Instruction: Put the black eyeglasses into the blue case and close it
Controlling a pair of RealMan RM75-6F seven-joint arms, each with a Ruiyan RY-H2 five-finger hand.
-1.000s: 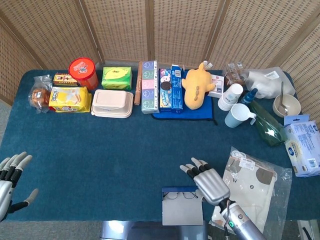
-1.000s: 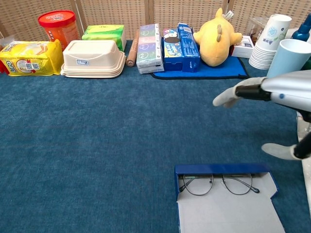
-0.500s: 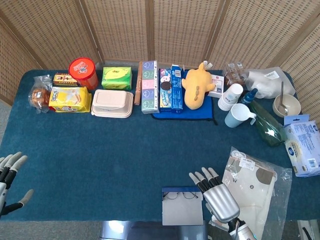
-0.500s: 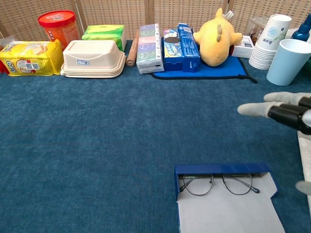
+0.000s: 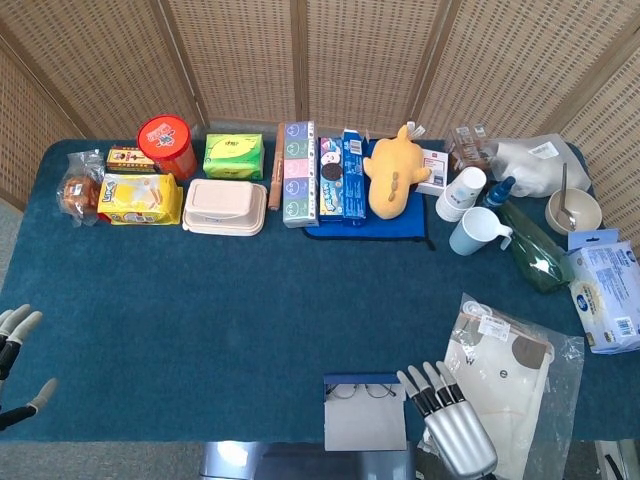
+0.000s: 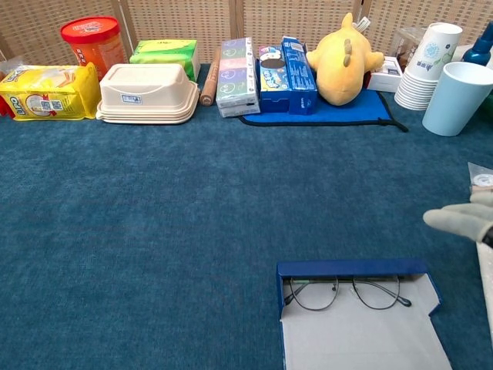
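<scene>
The blue case [image 6: 350, 269] lies open at the table's front edge, its grey flap [image 6: 362, 342] folded out toward me. The black eyeglasses [image 6: 347, 292] rest inside it against the blue back wall; the head view shows them small in the case [image 5: 363, 389]. My right hand [image 5: 452, 428] sits low at the front edge just right of the case, fingers spread and holding nothing; only its fingertips [image 6: 461, 221] show at the right edge of the chest view. My left hand [image 5: 14, 365] hangs at the far left edge, fingers apart, empty.
A clear plastic bag [image 5: 515, 375] lies right of the case beside my right hand. Along the back stand a red tin [image 5: 165, 142], snack packs, a beige lunch box [image 5: 225, 207], a yellow plush toy [image 5: 392, 172], and cups [image 5: 473, 230]. Bare blue cloth fills the middle.
My right hand has pulled back from above the case toward the front right edge. My left hand has barely moved at the left edge. The case and glasses have not moved.
</scene>
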